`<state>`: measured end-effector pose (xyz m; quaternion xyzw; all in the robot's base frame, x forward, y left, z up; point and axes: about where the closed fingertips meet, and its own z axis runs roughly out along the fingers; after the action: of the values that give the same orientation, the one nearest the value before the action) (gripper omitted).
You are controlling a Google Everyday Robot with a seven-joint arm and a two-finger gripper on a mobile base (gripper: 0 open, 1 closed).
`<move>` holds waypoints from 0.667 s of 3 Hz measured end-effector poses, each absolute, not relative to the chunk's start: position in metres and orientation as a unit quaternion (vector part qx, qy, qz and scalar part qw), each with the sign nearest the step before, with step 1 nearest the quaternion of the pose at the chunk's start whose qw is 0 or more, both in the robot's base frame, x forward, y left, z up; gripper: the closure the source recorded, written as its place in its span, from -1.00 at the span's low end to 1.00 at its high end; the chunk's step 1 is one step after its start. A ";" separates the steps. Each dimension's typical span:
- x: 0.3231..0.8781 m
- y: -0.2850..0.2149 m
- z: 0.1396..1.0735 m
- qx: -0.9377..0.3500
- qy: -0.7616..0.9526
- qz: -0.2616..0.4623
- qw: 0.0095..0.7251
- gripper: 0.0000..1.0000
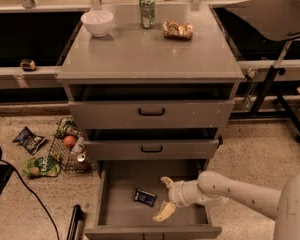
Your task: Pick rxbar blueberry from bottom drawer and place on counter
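the small, flat, dark-wrapped rxbar blueberry (145, 197) lies on the smooth floor of the pulled-out grey metal bottom drawer (121, 186). just beside it the gripper (164, 197) hangs inside the drawer, its two pale curved fingers (165, 212) spread wide, holding nothing. the matte grey counter (150, 56) carries a round white bowl (97, 22), a green can (147, 11) and a shiny crinkled bag (178, 29).
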<state>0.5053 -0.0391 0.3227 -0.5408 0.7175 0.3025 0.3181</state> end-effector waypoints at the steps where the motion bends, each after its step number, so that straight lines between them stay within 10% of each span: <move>1: 0.517 -0.024 0.272 -0.506 0.745 0.277 0.336 -1.00; 2: 0.517 -0.024 0.272 -0.506 0.745 0.277 0.336 -1.00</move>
<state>0.5171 -0.0242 0.2723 -0.5060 0.7447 0.2768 0.3358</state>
